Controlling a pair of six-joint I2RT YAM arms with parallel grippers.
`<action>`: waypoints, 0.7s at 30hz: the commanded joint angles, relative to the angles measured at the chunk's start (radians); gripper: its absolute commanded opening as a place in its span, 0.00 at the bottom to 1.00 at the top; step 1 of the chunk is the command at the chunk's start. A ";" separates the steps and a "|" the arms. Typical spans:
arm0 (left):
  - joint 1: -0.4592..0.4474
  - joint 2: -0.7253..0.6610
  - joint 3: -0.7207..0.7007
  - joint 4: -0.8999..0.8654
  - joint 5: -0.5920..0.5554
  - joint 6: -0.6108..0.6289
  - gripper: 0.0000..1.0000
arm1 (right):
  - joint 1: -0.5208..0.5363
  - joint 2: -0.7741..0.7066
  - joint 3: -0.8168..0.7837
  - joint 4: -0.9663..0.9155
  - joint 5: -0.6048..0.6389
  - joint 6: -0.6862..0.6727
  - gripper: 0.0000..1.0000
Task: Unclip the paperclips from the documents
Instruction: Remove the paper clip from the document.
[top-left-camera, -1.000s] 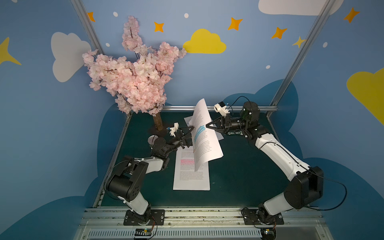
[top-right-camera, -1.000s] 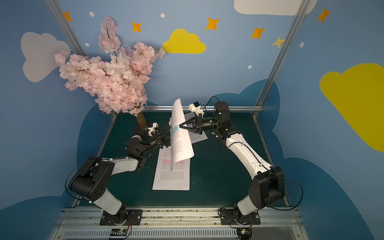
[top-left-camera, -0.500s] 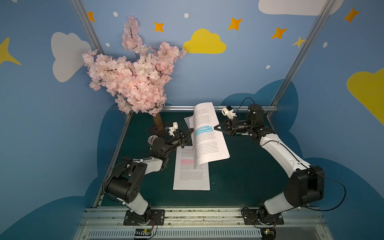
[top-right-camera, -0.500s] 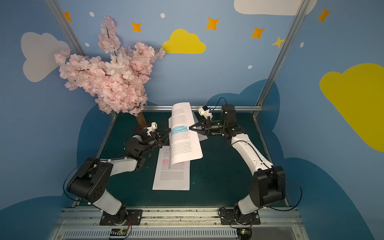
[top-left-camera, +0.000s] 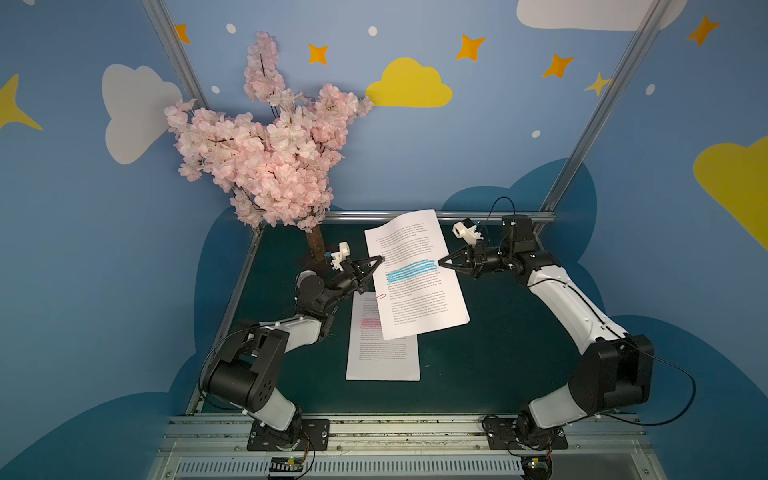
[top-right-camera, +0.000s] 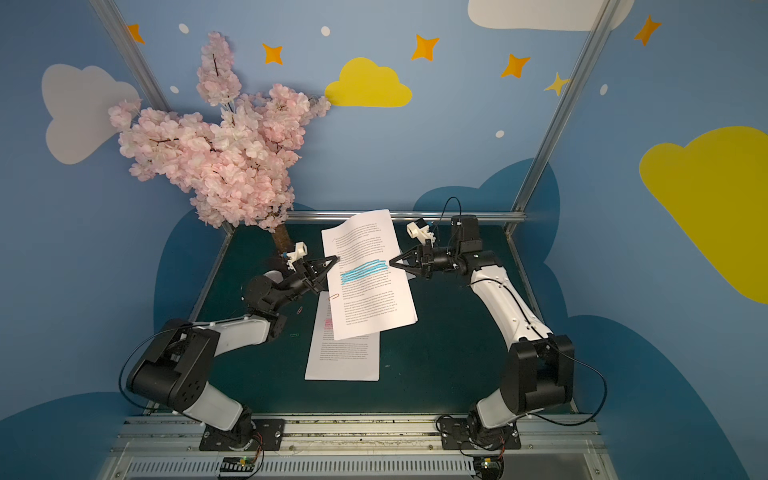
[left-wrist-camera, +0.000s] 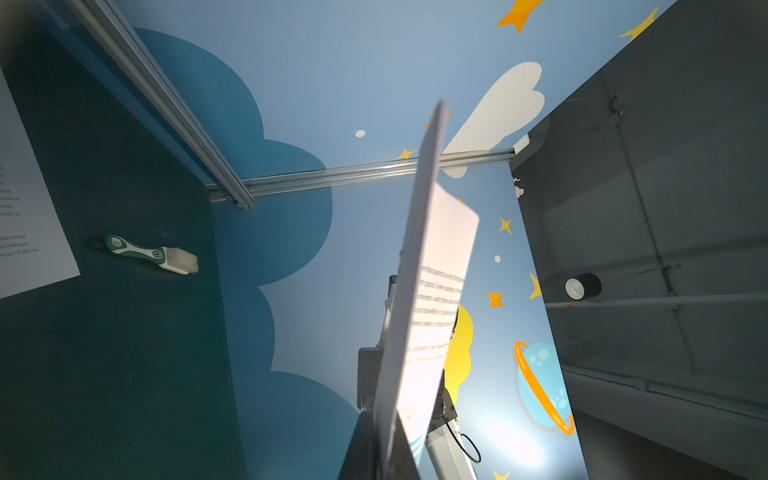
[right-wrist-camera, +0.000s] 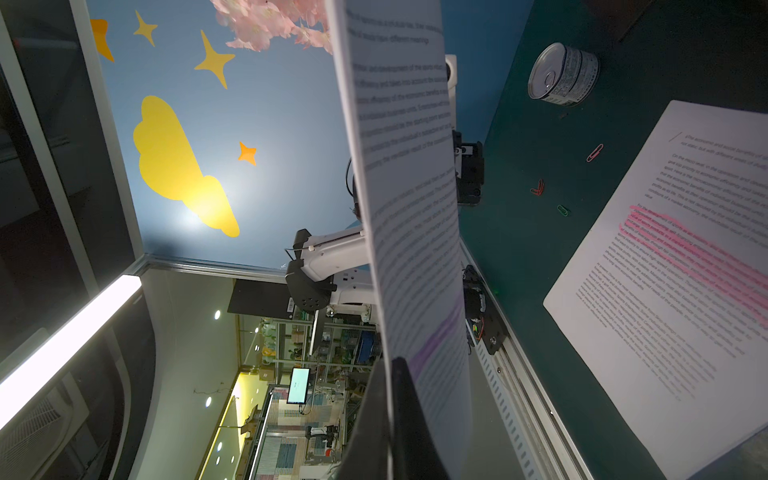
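A dark green mat (top-left-camera: 498, 365) covered the table inside a blue booth painted with clouds and stars. A pink blossom tree (top-left-camera: 270, 158) stood at the mat's far left corner. Above the mat, a blue-banded document (top-left-camera: 419, 291) hung in the air between the two arms. The left gripper (top-left-camera: 380, 258) was closed on its left edge, just above the blue band. The left wrist view showed the paper running edge-on out of the closed jaws. The right gripper (top-left-camera: 439, 262) was pinched tight on the opposite edge, level with the band. Its wrist view showed a purple band on the face turned to that camera.

An orange paperclip (top-left-camera: 380, 296) sat on the left edge of the held sheets, below the left gripper. Beneath them a pink-banded page (top-left-camera: 382, 357) lay flat on the mat, its upper part hidden by the held sheets in both top views. In the right wrist view, a pink paperclip (right-wrist-camera: 594, 153), a red paperclip (right-wrist-camera: 537, 188) and a green paperclip (right-wrist-camera: 563, 210) lay loose on the mat beside that page. A tin can (right-wrist-camera: 563, 75) stood beyond them. A small brush (left-wrist-camera: 151, 254) lay on the mat in the left wrist view.
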 joint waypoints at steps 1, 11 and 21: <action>0.002 -0.030 -0.013 0.027 -0.020 0.019 0.07 | -0.017 -0.037 0.031 -0.074 -0.027 -0.076 0.00; 0.002 -0.044 0.026 -0.022 0.029 0.041 0.26 | -0.048 -0.057 0.022 -0.099 -0.035 -0.103 0.00; -0.009 -0.022 0.071 -0.039 0.086 0.037 0.17 | -0.048 -0.059 0.012 -0.066 -0.034 -0.082 0.00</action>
